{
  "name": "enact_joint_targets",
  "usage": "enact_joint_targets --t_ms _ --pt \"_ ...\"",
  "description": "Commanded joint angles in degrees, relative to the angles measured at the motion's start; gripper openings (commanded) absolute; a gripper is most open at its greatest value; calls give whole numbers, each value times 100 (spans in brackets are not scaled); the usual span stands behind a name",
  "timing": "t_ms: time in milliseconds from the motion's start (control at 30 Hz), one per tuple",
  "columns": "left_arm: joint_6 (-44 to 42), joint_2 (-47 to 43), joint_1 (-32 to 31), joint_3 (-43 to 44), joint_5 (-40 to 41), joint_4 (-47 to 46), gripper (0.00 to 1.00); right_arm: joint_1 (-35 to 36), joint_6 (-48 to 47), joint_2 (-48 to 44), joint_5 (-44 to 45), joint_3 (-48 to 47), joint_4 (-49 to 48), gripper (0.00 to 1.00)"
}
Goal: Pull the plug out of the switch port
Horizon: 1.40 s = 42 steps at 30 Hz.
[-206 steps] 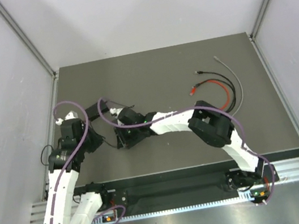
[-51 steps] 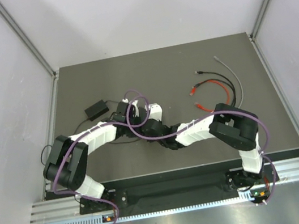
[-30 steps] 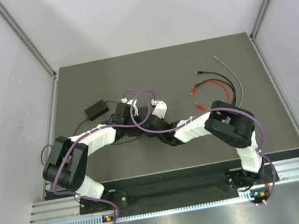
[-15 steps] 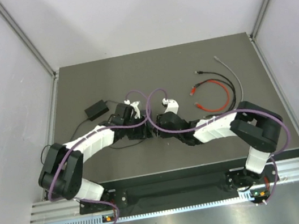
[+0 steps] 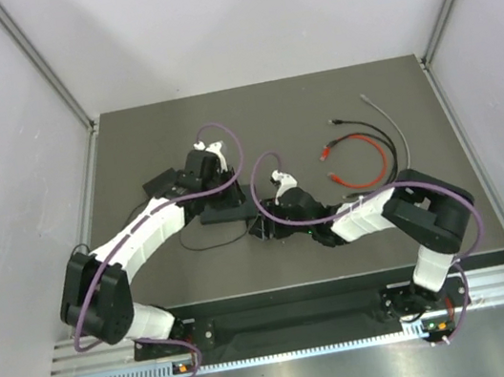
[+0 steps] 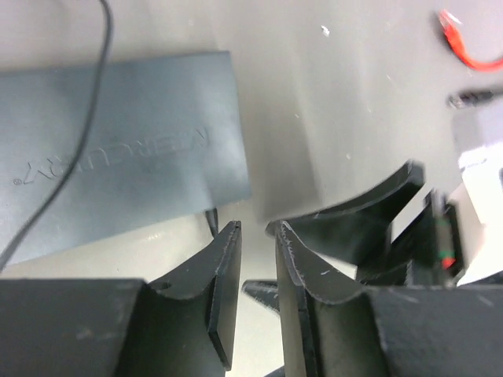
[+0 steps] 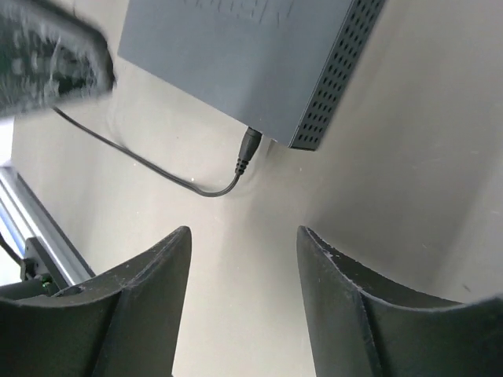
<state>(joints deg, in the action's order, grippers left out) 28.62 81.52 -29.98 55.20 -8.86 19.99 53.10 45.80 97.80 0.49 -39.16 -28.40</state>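
The switch [image 5: 231,209] lies flat and dark on the mat; its matt top with a raised logo fills the upper left of the left wrist view [image 6: 118,149]. In the right wrist view a small black plug [image 7: 249,145] on a thin black cable sits in the switch's [image 7: 251,55] thin edge. A red cable's plug [image 5: 334,178] lies loose on the mat, apart from the switch. My left gripper [image 5: 219,182] [image 6: 258,232] hovers at the switch's far side, jaws a narrow gap apart, nothing between them. My right gripper [image 5: 262,218] [image 7: 244,236] is open and empty just short of the black plug.
A black adapter brick [image 5: 159,183] lies left of the switch, its thin cable looping in front. Red [image 5: 366,145], black and grey [image 5: 397,140] cables lie at the right. Grey walls stand on three sides. The right arm's gripper body [image 6: 393,212] shows close beside my left fingers.
The switch now shows partly uncovered. The left gripper moved right and farther away. The right gripper opened and shifted right.
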Motion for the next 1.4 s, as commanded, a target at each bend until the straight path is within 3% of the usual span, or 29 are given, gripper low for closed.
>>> enact_joint_targets --t_ms 0,133,333,800,1033,1200,1233,1367 --pt "302 355 158 307 96 147 29 7 236 292 -348 -110 -974 56" --pt "250 970 501 614 -475 329 23 16 385 617 -129 -224 -1044 53" --pt "187 1428 572 615 -932 -169 16 7 737 881 -84 -118 -1668 42" --pt "451 2061 686 360 -907 -355 5 16 1677 1356 301 -382 -1502 27" --pt "618 2202 686 237 -836 -460 1 -19 2274 1461 504 -338 -1606 24" --pt "820 2228 686 17 -898 -636 0 -151 2459 1759 119 -487 -1677 10" --pt "838 2254 686 -26 -872 -663 0 -160 2556 1786 57 -462 -1816 0" --pt "943 2342 739 -115 -898 -750 0 -212 2627 1901 -408 -339 -1870 0"
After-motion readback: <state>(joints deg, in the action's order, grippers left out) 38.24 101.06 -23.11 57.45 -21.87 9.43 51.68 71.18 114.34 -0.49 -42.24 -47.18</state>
